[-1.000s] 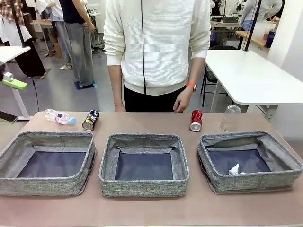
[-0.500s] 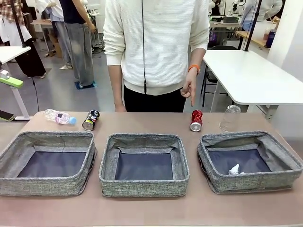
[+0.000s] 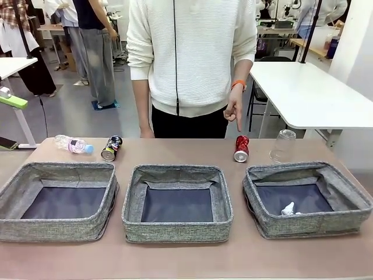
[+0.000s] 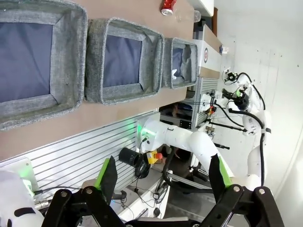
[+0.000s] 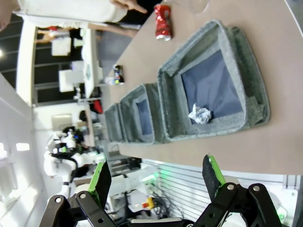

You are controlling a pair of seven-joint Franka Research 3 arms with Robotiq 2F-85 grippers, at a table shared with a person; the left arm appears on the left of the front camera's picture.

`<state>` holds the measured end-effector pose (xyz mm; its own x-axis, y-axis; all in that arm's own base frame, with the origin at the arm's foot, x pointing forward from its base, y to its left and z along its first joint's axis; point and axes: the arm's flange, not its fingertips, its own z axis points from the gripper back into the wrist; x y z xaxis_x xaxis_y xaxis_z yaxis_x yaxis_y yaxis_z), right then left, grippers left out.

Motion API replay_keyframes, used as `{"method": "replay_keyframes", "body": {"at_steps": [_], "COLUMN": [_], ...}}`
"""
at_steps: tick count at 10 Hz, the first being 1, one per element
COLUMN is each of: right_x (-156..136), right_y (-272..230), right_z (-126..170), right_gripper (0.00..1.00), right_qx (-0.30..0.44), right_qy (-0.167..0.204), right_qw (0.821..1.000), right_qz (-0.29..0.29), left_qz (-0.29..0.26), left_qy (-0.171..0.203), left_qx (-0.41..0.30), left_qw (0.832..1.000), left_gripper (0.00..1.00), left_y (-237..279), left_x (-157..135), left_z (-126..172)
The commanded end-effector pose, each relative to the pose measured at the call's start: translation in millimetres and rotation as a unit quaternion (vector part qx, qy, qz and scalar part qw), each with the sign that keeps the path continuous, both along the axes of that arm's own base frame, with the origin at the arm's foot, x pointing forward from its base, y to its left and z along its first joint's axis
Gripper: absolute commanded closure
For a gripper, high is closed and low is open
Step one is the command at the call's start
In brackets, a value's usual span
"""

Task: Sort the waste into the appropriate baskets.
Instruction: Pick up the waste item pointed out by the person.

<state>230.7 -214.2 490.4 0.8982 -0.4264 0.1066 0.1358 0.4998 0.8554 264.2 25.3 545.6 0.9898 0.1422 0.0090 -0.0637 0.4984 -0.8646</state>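
Three grey fabric baskets sit in a row: left point(image 3: 58, 175), middle point(image 3: 178, 174), right point(image 3: 306, 172). A crumpled white paper wad point(image 3: 288, 209) point(image 5: 200, 114) lies in the right basket point(image 5: 246, 71). Behind the baskets lie a clear bottle with a blue cap point(image 3: 73, 144), a dark printed can point(image 3: 111, 147), a red can point(image 3: 241, 148) point(image 5: 163, 21) and an upturned clear cup point(image 3: 283, 146). The person's hand point(image 3: 233, 112) points a finger down at the red can. My left gripper point(image 4: 163, 177) and right gripper point(image 5: 156, 177) hang open, off the table's near side.
The person in a white sweater stands at the far edge of the brown table point(image 3: 186, 259). A white table point(image 3: 309, 93) stands behind at the right. Bare tabletop runs in front of the baskets.
The person's hand rose from hanging loosely to pointing a finger down above the red can. The litter and baskets have not moved.
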Motion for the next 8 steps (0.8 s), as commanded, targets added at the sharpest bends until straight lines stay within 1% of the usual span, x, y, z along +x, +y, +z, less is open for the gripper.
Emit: {"method": "replay_keyframes", "body": {"at_steps": [1,2,3,4,5,6,7,8], "right_x": [56,89,130,162,191,205,136,136], "right_y": [84,138,200,254,294,313,298,298], "right_z": [22,29,23,4,-20,-45,5,5], "right_gripper": [0.00,0.00,0.00,0.00,0.00,0.00,0.00,0.00], "right_qx": [-0.119,-0.188,-0.256,-0.312,-0.339,-0.359,-0.297,-0.297], "right_qy": [0.007,0.003,0.020,0.032,0.045,0.055,0.000,0.000], "right_qw": [0.992,0.978,0.960,0.942,0.933,0.924,0.946,0.946], "right_qz": [0.045,0.090,0.111,0.119,0.111,0.117,0.129,0.129], "left_qz": [-0.029,-0.064,-0.041,0.005,-0.031,-0.031,-0.031,-0.031], "left_qy": [-0.016,-0.018,-0.020,-0.015,-0.010,-0.010,-0.010,-0.010], "left_qx": [0.008,-0.016,-0.070,-0.071,-0.021,-0.021,-0.021,-0.021], "left_qw": [0.999,0.998,0.996,0.997,0.999,0.999,0.999,0.999], "left_gripper": [0.00,0.00,0.00,0.00,0.00,0.00,0.00,0.00], "left_y": [14,29,49,66,24,24,24,24], "left_x": [15,22,27,27,18,18,18,18], "left_z": [-19,-37,-57,-70,-41,-41,-41,-41]}}
